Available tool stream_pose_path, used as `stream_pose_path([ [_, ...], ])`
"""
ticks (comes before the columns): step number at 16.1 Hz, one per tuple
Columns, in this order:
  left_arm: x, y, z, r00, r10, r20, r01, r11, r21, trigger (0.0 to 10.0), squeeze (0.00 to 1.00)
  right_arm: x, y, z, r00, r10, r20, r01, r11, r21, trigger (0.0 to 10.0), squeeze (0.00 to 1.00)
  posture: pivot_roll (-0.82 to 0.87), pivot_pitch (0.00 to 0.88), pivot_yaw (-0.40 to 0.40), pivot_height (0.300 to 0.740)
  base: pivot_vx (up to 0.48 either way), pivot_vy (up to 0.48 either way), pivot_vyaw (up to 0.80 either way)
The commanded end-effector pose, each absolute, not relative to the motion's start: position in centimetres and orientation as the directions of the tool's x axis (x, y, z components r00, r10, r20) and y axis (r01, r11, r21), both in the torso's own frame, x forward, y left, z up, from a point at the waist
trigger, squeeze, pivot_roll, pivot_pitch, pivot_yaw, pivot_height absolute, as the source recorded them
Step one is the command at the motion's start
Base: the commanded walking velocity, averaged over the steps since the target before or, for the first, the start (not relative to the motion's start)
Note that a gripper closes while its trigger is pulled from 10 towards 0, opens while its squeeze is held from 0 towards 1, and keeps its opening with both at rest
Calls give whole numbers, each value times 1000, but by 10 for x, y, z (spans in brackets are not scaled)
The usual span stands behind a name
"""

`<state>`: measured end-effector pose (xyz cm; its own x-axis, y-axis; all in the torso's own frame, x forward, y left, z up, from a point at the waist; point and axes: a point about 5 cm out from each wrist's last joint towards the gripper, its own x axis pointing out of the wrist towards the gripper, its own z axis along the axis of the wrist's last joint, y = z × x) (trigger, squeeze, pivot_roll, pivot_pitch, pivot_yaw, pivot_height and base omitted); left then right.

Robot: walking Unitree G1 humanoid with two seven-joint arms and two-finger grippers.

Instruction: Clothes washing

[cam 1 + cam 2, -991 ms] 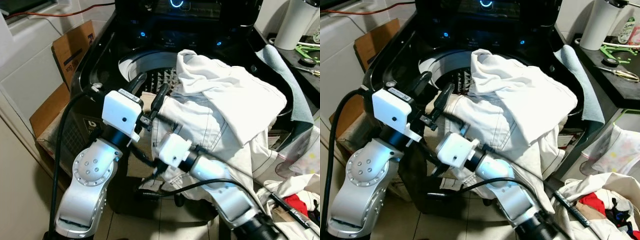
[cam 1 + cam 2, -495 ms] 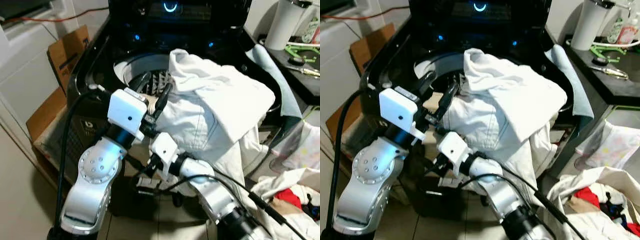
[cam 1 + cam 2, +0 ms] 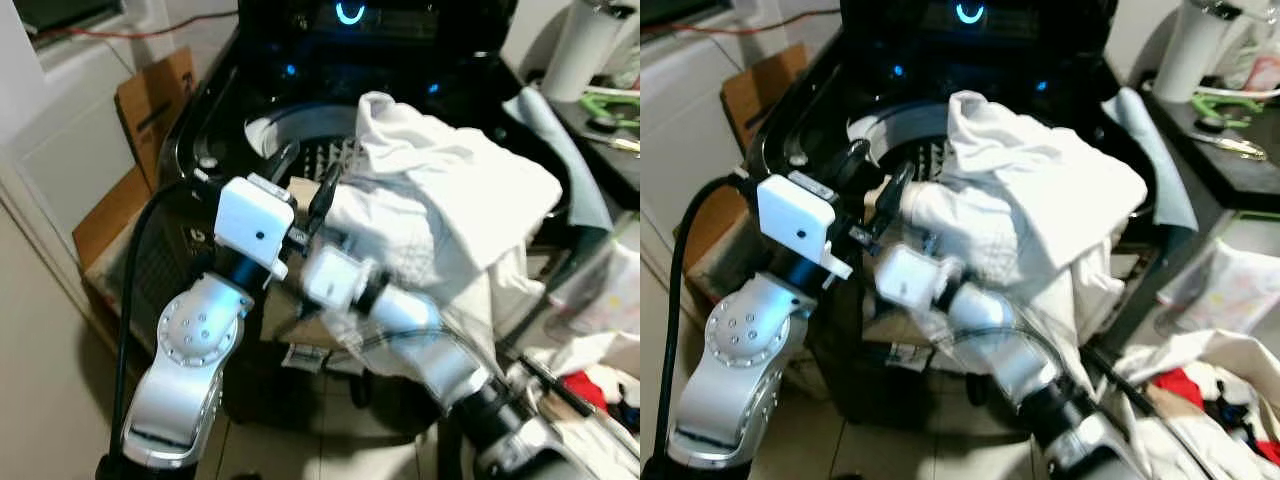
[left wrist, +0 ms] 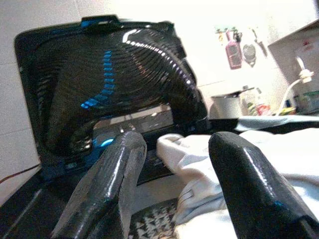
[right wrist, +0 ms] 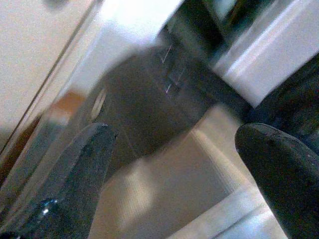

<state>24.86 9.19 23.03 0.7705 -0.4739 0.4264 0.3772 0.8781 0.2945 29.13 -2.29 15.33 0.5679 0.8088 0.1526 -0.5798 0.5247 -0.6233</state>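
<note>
I'm seeing soft, matt white cloth, the garments (image 3: 450, 200), heaped on the glossy black washing machine (image 3: 215, 120). Its ribbed lid (image 4: 119, 84) shines like smooth plastic. My arm (image 3: 190, 340) looks brushed silver metal; beside it, matt brown cardboard (image 3: 150, 100).

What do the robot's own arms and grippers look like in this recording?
Both arms are silver metal with rounded, bolt-dotted joints and white box-shaped wrist housings. Black cables run along them. The left gripper and right gripper each have two long, glossy black fingers with rounded tips.

Pale tiled floor (image 3: 60, 400), white wall (image 3: 70, 120)
</note>
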Motion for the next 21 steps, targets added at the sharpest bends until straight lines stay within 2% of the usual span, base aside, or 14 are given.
stream_pose_path([
  [1,252,90,229,773,-475,421,376,877,300,10000,0,285,-13,159,511,844,164,-621,494,-608,10000,0,81,0,4,740,0,0,0],
  [3,254,87,230,769,-478,423,379,875,300,10000,0,282,-2,151,480,864,150,-707,482,-518,10000,0,77,0,10,740,0,0,0],
  [6,254,85,230,768,-479,425,378,875,303,10000,0,282,9,146,471,869,151,-715,476,-511,10000,0,82,0,7,740,0,0,0],
  [7,255,85,230,771,-474,426,365,876,315,10000,0,284,7,146,487,860,153,-722,495,-484,10000,0,86,0,3,740,0,0,0],
  [9,256,87,230,782,-460,420,337,879,336,10000,0,295,-11,141,614,771,168,-709,632,-314,10000,0,93,0,-5,740,0,0,0],
  [10,258,89,229,789,-449,420,326,885,334,10000,0,295,-16,131,641,756,133,-714,651,-258,10000,0,91,0,-1,740,0,0,0],
  [14,263,91,230,804,-420,420,287,894,345,10000,0,285,-13,95,601,799,-12,-790,591,-164,10000,0,80,0,18,740,0,0,0],
  [18,268,97,233,827,-363,429,230,915,332,10000,0,286,-10,95,595,803,-22,-797,586,-148,10000,0,86,0,17,740,0,0,0],
  [19,277,110,231,868,-284,407,180,945,273,10000,0,284,-10,97,584,811,-14,-803,575,-155,10000,0,90,0,13,740,0,0,0],
  [21,294,129,226,899,-215,380,116,957,268,10000,0,281,-10,98,567,823,-6,-813,559,-165,10000,0,94,0,5,740,0,0,0],
])
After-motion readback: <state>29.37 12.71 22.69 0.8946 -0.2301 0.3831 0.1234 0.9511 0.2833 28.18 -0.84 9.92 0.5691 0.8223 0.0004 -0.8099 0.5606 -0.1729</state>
